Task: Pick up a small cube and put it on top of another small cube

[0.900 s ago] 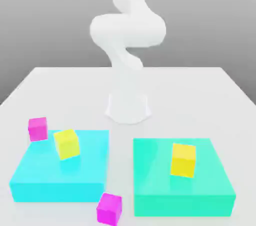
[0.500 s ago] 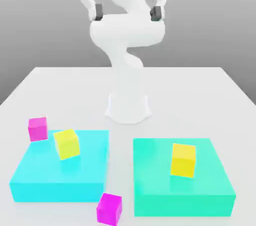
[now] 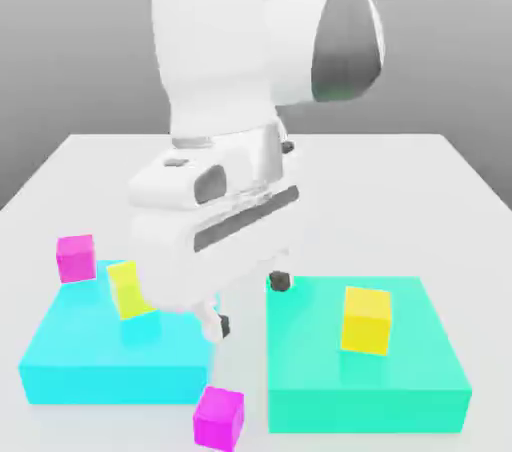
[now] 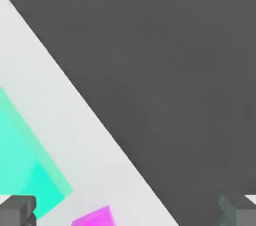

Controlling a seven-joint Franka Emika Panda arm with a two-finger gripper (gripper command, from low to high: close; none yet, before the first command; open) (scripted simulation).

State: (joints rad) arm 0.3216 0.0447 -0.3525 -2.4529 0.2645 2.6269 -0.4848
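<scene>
The white two-finger gripper (image 3: 251, 303) hangs tilted above the table, its dark-tipped fingers spread wide apart and holding nothing. One small magenta-pink cube (image 3: 219, 419) lies on the pale table (image 3: 360, 200) between the front ends of the flat cyan slab (image 3: 120, 382) and the flat teal-green slab (image 3: 367, 411). The other small magenta-pink cube (image 3: 76, 258) sits by the cyan slab's far corner, at the exterior view's left. Each slab bears a larger yellow cube.
</scene>
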